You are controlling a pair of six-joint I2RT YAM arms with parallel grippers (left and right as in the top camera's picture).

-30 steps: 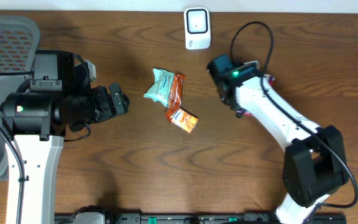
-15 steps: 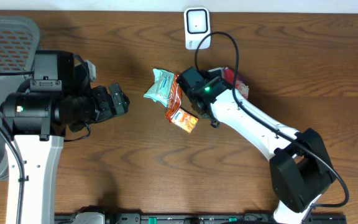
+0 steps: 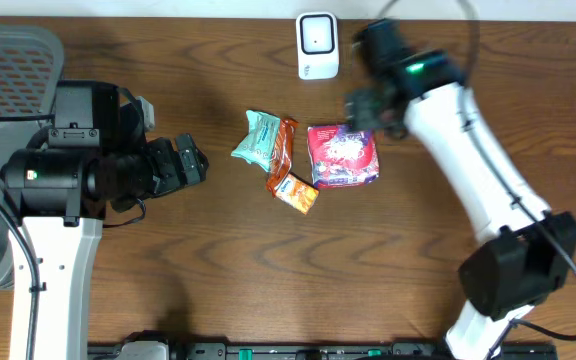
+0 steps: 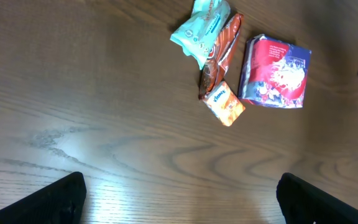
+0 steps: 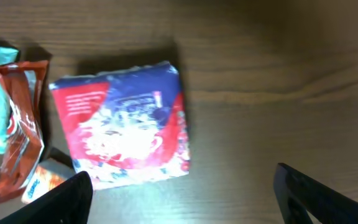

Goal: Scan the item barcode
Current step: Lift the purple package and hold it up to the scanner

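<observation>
Now that the right gripper (image 5: 188, 196) hangs wide and empty, its red-and-blue packet (image 3: 343, 155) — gripped a second ago — lies flat just beside the snack pile (image 3: 280, 150) | scanner (image 3: 317, 45): near, apart | left gripper (image 4: 179, 193): spread, idle | barcode not visible, perhaps scanned already.

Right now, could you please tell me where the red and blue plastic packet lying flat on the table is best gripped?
Probably by its free edge on the right arm's side, from above. The red and blue plastic packet lies flat, and its opposite edge sits close to the small orange box and the orange-brown wrapper, leaving the open right gripper little room there.
</observation>
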